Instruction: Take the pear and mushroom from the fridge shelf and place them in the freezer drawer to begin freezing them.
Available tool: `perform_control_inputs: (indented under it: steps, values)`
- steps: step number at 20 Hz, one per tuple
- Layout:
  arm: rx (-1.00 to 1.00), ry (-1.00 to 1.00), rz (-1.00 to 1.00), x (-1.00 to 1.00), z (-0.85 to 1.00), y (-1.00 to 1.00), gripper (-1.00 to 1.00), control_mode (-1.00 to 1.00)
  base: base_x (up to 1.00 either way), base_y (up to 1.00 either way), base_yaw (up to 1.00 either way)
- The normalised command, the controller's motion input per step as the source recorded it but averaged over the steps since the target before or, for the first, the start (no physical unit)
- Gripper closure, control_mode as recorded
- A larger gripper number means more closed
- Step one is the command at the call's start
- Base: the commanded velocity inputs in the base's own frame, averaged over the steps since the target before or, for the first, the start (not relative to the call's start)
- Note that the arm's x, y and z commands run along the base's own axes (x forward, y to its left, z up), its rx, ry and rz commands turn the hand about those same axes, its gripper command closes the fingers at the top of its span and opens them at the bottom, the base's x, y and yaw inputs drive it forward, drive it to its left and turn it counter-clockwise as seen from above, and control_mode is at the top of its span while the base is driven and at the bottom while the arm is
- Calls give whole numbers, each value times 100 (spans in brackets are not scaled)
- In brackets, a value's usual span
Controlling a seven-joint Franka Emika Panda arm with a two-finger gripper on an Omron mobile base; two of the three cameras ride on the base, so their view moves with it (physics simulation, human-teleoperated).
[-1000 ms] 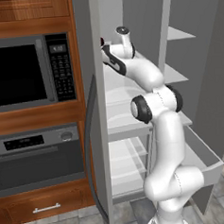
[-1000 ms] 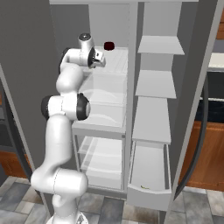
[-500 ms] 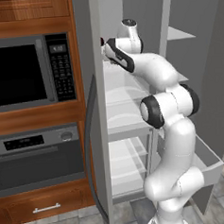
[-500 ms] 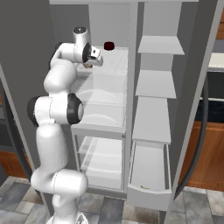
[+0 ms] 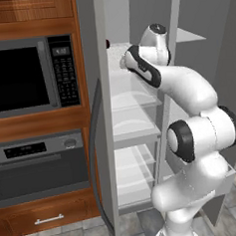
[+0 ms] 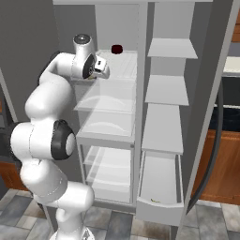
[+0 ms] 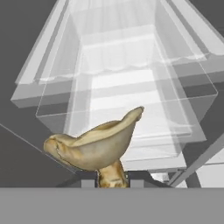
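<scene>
My gripper (image 7: 112,175) is shut on the tan mushroom (image 7: 94,146), whose cap spreads just above the fingertips (image 7: 87,174). In the right base view the gripper (image 6: 104,70) hangs at the front left of the ridged fridge shelf (image 6: 124,65), at the top of the fridge. From the left base the gripper (image 5: 122,62) sits by that fridge shelf (image 5: 116,52), to the right of the door edge. The light-grey freezer drawer (image 6: 159,180) stands pulled out at the lower right. A small yellow-green sliver, maybe the pear (image 6: 153,200), lies at the drawer's front.
A dark red round thing (image 6: 116,48) sits at the back of the top shelf. Clear bin-like shelves (image 6: 108,122) stack below the hand. The open fridge door (image 5: 105,141) stands to the left, and freezer shelves (image 6: 166,89) to the right. A microwave (image 5: 32,78) and oven are built in at the left.
The arm's elbow has swung down and outward. The hand holding the mushroom has stayed by the top shelf's front edge, dropping slightly.
</scene>
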Motion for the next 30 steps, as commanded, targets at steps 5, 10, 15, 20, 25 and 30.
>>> perform_control_inputs:
  steps: [5, 10, 15, 20, 25, 30]
  values:
    - [1, 2, -2, -100, 28, -20, 100, -100, 0, 0, 0]
    - [0, 11, -2, -100, 3, -28, 100, -100, 0, 0, 0]
    - [0, 21, -4, -100, -8, -39, 100, -100, 0, 0, 0]
    - [-8, 46, -6, -68, -47, -23, 100, -100, 0, 0, 0]
    - [-7, 34, -10, -37, -28, -34, 100, -100, 0, 0, 0]
    - [-1, 14, -18, -95, -29, -68, 100, -100, 0, 0, 0]
